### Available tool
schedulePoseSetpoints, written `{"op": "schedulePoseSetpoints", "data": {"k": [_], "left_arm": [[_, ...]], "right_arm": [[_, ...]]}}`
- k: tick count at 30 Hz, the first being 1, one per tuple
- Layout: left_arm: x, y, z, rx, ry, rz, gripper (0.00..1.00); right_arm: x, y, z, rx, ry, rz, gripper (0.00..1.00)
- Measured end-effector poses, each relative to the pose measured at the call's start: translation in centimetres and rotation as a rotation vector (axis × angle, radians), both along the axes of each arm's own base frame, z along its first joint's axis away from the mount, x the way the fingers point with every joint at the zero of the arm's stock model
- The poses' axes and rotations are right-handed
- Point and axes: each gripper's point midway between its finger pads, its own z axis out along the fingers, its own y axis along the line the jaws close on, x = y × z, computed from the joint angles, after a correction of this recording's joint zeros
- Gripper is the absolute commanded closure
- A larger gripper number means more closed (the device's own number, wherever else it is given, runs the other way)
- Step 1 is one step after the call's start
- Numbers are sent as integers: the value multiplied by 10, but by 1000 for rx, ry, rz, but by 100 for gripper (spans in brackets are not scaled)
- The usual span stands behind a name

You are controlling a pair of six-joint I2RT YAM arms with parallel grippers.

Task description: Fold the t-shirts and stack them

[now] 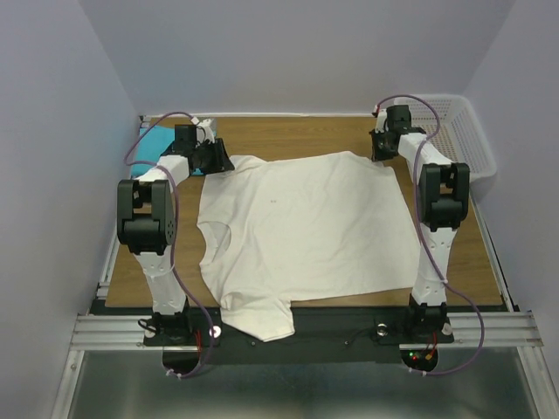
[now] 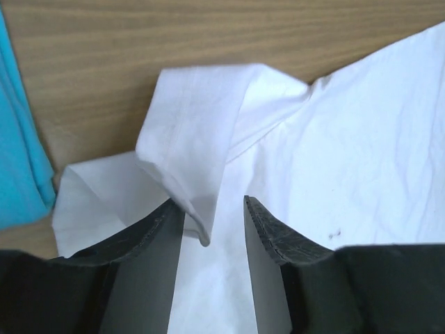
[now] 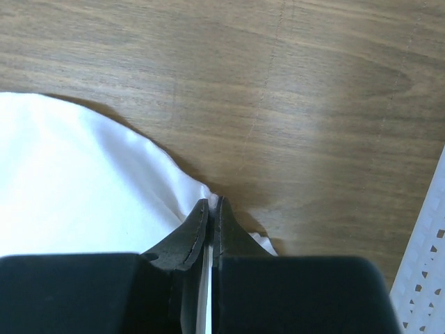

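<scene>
Jaws of the right gripper (image 3: 210, 205): pressed together, clamped on a thin edge of the cream-white t-shirt (image 3: 76, 181), a white strip of cloth showing in the slit. Grips that shirt at a corner, with the rounded edge running off toward 9 o'clock over the wood-grain desk (image 3: 278, 83). At 4 o'clock of the grip, a sliver of the white mesh basket (image 3: 425, 261), near but apart.

Jaws of the left gripper (image 2: 212, 209): apart, clamped on nothing. Between them, a raised, doubled-over fold of the cream-white t-shirt (image 2: 361, 139), its lower tip against the jaw on the 9 o'clock side and clear of the other. Beyond the fold, at 12 o'clock, bare desk (image 2: 139, 42). At 9 o'clock, along the frame edge, the turquoise t-shirt (image 2: 21, 139), just beside the white cloth; cannot tell whether touching.

From above: cream-white t-shirt (image 1: 306, 227) spread flat across the middle of the desk (image 1: 297, 131), neck opening toward 9 o'clock, hem toward 3 o'clock, one sleeve drooping over the near edge at 6 o'clock. Left gripper (image 1: 212, 160) at the shirt's 11 o'clock corner, by the far sleeve; right gripper (image 1: 382, 148) at its 1 o'clock corner. Turquoise t-shirt (image 1: 157, 144) folded flat at the desk's 10 o'clock corner, partly hidden behind the left gripper. Basket (image 1: 458, 131) at the 2 o'clock corner, just beside the right gripper.
</scene>
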Motion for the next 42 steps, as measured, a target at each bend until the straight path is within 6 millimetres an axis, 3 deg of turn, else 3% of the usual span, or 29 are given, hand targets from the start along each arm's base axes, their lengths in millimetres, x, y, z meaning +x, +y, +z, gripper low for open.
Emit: {"op": "schedulePoseSetpoints", "data": {"k": [5,17,26,35,42], "left_arm": [[-14,11,-19,41,52,44,41],[25,41,25,45,-47,201,41],[23,45,5,29,49,253,42],[19,43,2,-11,97,294,44],[17,40,-14,-44,157,326,44]], "right_arm": [[0,2,1,7,-3,6,100],[1,4,11,18,-23,13,100],[1,4,13,18,-26,13,99],[1,4,13,18,-26,13,99],[1,4,13,18,-26,13,100]]}}
